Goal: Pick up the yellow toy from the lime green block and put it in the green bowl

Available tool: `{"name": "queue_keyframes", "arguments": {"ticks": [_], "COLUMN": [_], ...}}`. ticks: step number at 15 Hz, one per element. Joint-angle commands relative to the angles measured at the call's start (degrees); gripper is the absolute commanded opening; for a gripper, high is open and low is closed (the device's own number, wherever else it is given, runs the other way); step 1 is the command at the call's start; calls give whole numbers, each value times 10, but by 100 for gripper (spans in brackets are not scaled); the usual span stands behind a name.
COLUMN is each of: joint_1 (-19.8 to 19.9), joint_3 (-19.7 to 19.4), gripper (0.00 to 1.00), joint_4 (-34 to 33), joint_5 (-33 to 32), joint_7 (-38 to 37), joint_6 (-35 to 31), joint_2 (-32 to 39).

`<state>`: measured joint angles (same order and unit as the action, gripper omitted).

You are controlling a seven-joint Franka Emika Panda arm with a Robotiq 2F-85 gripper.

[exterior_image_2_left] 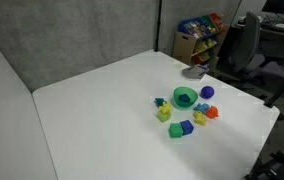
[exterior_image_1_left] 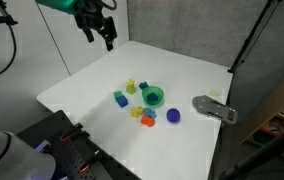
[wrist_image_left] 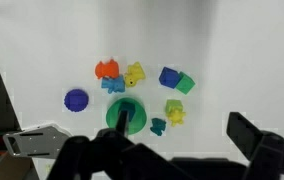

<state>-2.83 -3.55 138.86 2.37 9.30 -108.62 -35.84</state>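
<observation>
The yellow toy [wrist_image_left: 176, 117] is tiny and spiky and rests on the pale lime green block [wrist_image_left: 174, 104], to the right of the green bowl [wrist_image_left: 127, 110] in the wrist view. In both exterior views the pair [exterior_image_1_left: 132, 88] [exterior_image_2_left: 164, 113] lies beside the bowl [exterior_image_1_left: 153, 96] [exterior_image_2_left: 185, 97]. My gripper [exterior_image_1_left: 98, 40] is open and empty, high above the table's far side and well away from the toys. In the wrist view its dark fingers [wrist_image_left: 184, 135] frame the toy cluster from above.
Around the bowl lie a blue ball [wrist_image_left: 76, 99], an orange toy [wrist_image_left: 107, 69], a blockier yellow piece [wrist_image_left: 134, 74], a blue block [wrist_image_left: 168, 76], a green block [wrist_image_left: 185, 84] and a teal toy [wrist_image_left: 158, 126]. A grey tool [exterior_image_1_left: 214, 108] lies near the table edge.
</observation>
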Motion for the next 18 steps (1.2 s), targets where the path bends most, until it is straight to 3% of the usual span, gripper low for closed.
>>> {"name": "queue_keyframes", "arguments": {"ticks": [1, 8, 18], "joint_1": [3, 3, -7], "joint_3": [3, 11, 41], "gripper": [100, 100, 100], "joint_4": [-1, -20, -125], "joint_5": [2, 2, 14], "joint_7": [1, -12, -38], "joint_6": [1, -4, -59], "joint_2": [0, 34, 236]}}
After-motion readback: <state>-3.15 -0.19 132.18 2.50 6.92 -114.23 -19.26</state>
